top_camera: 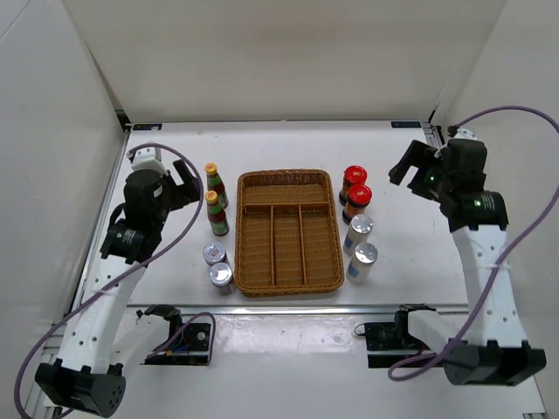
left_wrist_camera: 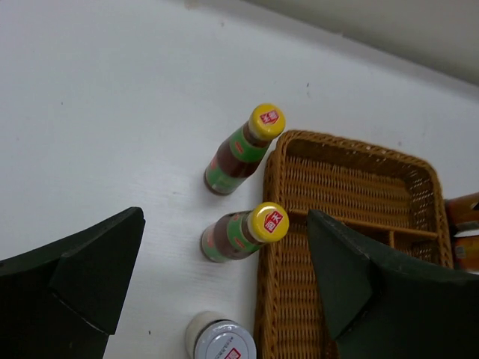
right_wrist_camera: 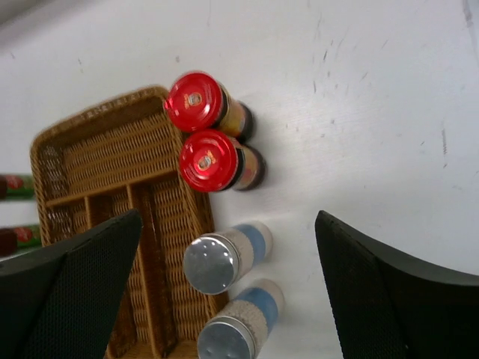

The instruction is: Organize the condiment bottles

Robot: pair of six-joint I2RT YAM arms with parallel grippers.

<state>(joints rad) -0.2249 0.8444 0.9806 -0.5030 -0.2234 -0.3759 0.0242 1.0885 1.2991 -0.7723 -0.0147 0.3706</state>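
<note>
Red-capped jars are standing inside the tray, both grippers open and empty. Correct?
No. The red-capped jars stand on the table beside the tray, not inside it; the right wrist view shows it. The left gripper and right gripper are open and empty.

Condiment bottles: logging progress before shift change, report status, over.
Left fingers and right fingers open, empty. Eight bottles upright outside wicker tray, four per side. Nothing in the way.

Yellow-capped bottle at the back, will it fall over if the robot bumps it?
Probably, if bumped high: the back yellow-capped bottle stands tall and narrow on a small base. It looks round, so once down it could roll. Gripped low, it should stay steadier.
</note>
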